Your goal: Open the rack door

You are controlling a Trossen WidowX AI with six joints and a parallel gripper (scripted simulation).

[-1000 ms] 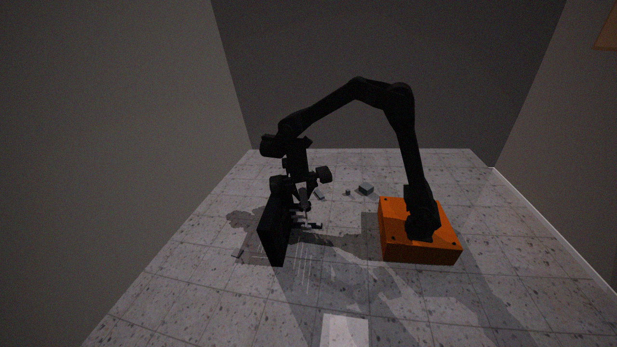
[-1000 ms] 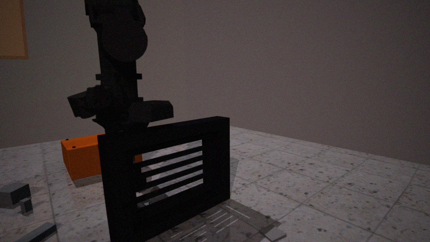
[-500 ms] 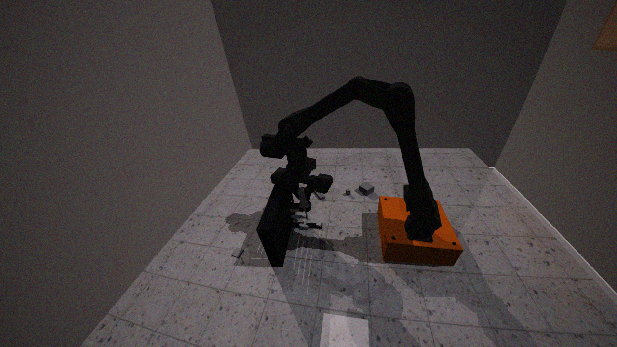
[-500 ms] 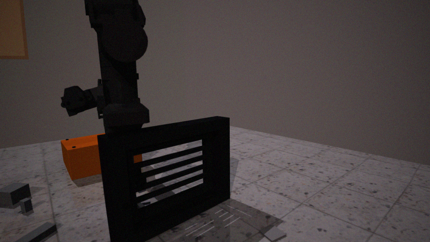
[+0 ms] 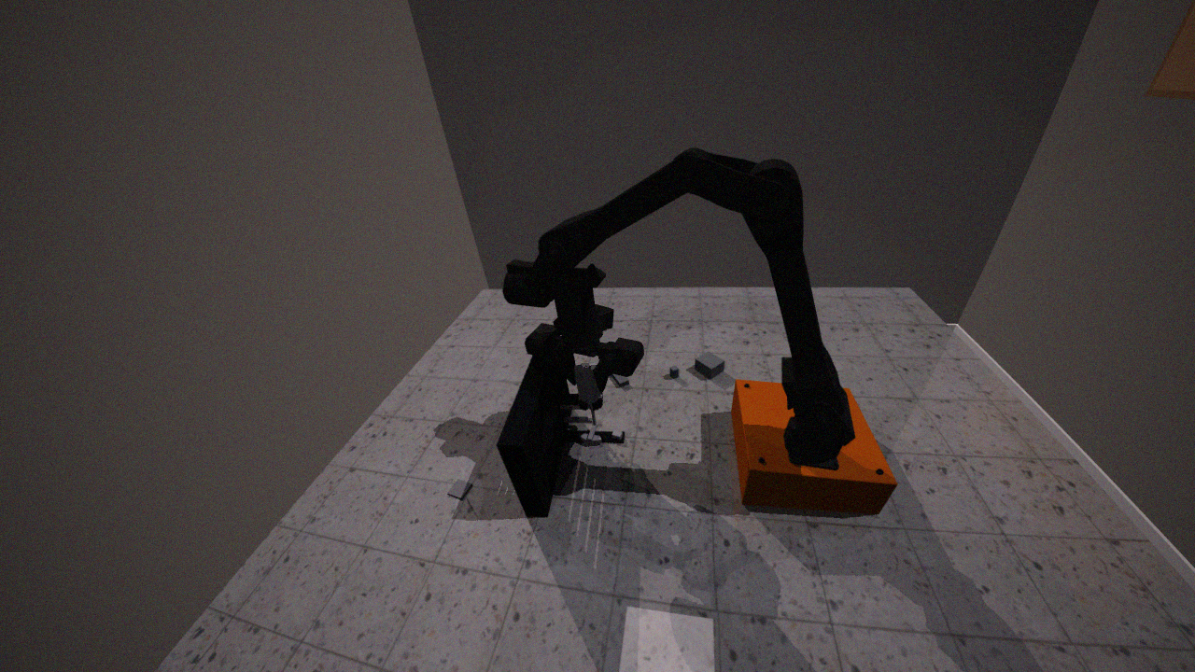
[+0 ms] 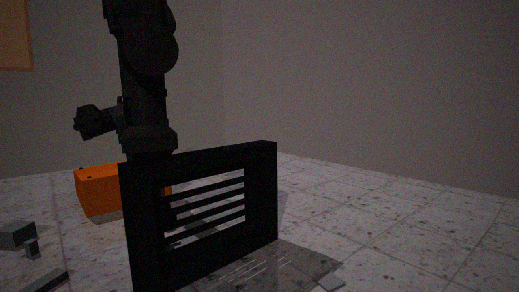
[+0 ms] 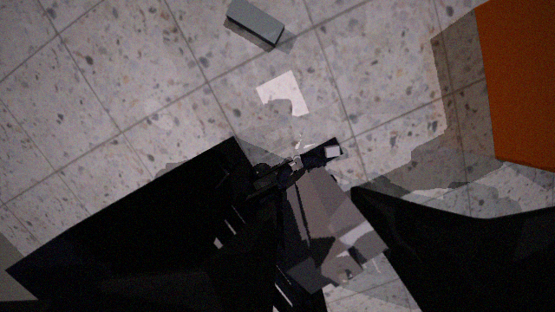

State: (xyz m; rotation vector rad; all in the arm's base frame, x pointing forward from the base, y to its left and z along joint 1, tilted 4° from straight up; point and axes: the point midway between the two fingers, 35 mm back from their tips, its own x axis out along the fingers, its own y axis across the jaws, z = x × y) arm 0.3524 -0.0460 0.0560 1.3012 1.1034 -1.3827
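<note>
hanging nose-down, the black parallel-jaw gripper (image 5: 587, 391) (image 6: 149, 139) (image 7: 312, 199) has its fingers moderately wide, with the grey upright rack-door handle (image 5: 588, 384) (image 7: 318, 204) between them. the black rectangular slatted frame (image 5: 534, 451) (image 6: 261, 203) (image 7: 173, 204) is just beside the fingers, and the orange box-shaped base (image 5: 802, 495) (image 6: 97, 192) (image 7: 520, 87) sits well apart from them.

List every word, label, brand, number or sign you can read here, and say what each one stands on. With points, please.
None: no readable text on the arm (image 5: 693, 171) (image 6: 145, 97), its orange base block (image 5: 756, 493) (image 6: 97, 196) (image 7: 516, 87), the black frame (image 5: 526, 447) (image 6: 261, 188) or the grey blocks (image 5: 709, 365) (image 6: 25, 230) (image 7: 256, 22). Much is too dark to rule out small markings.
</note>
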